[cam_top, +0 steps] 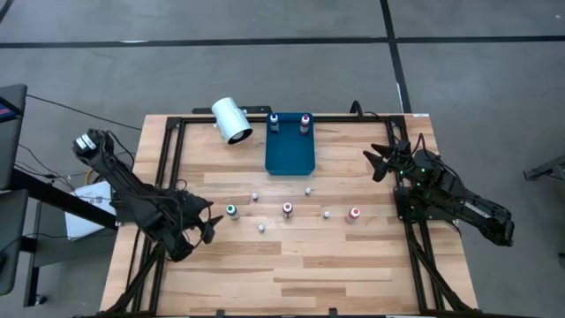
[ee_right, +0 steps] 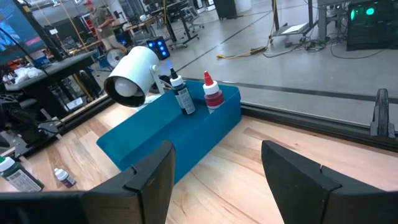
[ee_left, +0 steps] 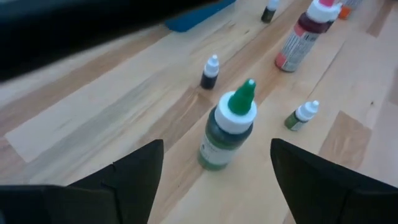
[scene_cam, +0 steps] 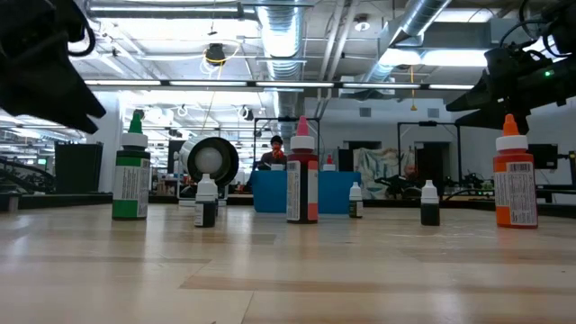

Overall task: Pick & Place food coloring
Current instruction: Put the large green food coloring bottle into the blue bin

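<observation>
I work over a pale wooden table (cam_top: 291, 265) on a grey floor; beyond it lies an open workshop with ceiling ducts. The blue tray (cam_top: 290, 157) holds a blue-topped bottle (cam_top: 274, 122) and a red-topped bottle (cam_top: 305, 123) at its far end. My left gripper (cam_top: 208, 223) is spread just beside the green-topped bottle (cam_top: 231, 211). My right gripper (cam_top: 380, 162) hangs spread, right of the tray.

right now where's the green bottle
In the high view the green bottle stands on the table's left half, just right of the left gripper, whose open fingers stop just short of it.
</observation>
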